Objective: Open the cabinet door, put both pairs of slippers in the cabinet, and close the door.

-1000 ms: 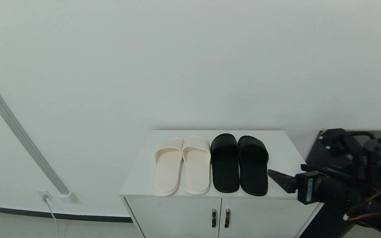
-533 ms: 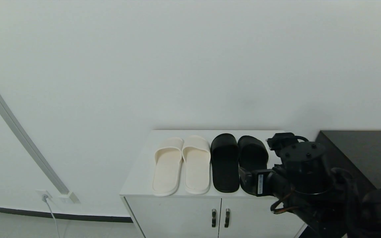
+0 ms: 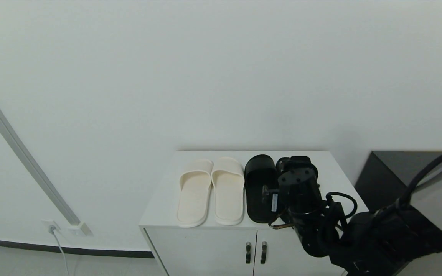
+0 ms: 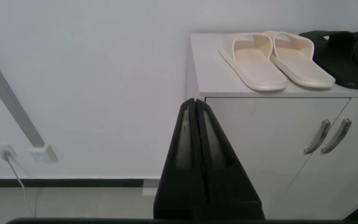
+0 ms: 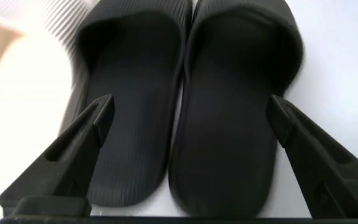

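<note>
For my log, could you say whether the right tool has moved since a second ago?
Yes: the right tool moved left, from the right edge of the white cabinet to over the black rubber slippers.

White slippers (image 3: pixel 226 191), black slippers (image 3: pixel 260 188) atop cabinet (image 3: pixel 202 249)

The cream foam slippers (image 3: pixel 226 189) sat tight against the left side of the black rubber slippers (image 5: pixel 229 118); on their right, the white cabinet top (image 3: pixel 332 172) lay partly beneath the right arm.

On the cabinet (image 3: pixel 161 209), left slipper pair (image 3: pixel 210 191) lies beside right slipper pair (image 3: pixel 260 184).
</note>
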Robot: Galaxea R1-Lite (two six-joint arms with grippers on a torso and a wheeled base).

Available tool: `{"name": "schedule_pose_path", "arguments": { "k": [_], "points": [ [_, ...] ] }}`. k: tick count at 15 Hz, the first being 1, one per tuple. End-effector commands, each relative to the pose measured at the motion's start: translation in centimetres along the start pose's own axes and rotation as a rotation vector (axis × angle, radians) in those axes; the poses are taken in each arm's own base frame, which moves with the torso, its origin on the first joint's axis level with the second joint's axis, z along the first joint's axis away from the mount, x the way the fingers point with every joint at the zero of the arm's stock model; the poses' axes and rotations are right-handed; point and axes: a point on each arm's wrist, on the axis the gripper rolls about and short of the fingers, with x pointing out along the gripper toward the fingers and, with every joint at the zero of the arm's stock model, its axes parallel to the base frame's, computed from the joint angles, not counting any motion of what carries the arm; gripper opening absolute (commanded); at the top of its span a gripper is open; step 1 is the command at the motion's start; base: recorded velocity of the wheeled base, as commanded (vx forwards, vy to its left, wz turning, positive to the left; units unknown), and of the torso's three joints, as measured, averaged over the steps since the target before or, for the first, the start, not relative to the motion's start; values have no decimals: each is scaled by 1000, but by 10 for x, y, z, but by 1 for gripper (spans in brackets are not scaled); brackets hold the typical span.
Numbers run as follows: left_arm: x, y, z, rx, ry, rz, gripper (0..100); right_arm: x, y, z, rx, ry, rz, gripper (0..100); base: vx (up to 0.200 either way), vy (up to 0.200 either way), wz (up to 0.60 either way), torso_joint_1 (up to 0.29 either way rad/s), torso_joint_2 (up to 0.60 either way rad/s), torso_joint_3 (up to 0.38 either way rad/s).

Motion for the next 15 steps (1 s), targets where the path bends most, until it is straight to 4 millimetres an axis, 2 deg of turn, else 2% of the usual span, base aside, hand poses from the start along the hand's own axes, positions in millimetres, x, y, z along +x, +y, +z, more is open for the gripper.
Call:
{"name": "schedule_pose_path", "arguments": {
  "k": [1,4,6,12,13,15],
  "points": [
    [0,0,0,0,1,0,0,35,5,-12,-9,8,-49,100,0,0,0,0,0,0],
    [0,0,0,-2,0,0,0,65,5,-12,-18,-16,-105,100,0,0,0,0,0,0],
    [0,0,0,-2,1,0,0,79,8,-12,-22,-33,-123,100,0,0,0,0,0,0],
    [0,0,0,-3,1,0,0,87,9,-8,-25,-54,-146,100,0,0,0,0,0,0],
    [0,0,0,-3,1,0,0,87,9,-8,-25,-54,-146,0,0,0,0,0,0,0],
    [0,0,0,-3,1,0,0,87,9,-7,-26,-62,-144,0,0,0,0,0,0,0]
  ]
}}
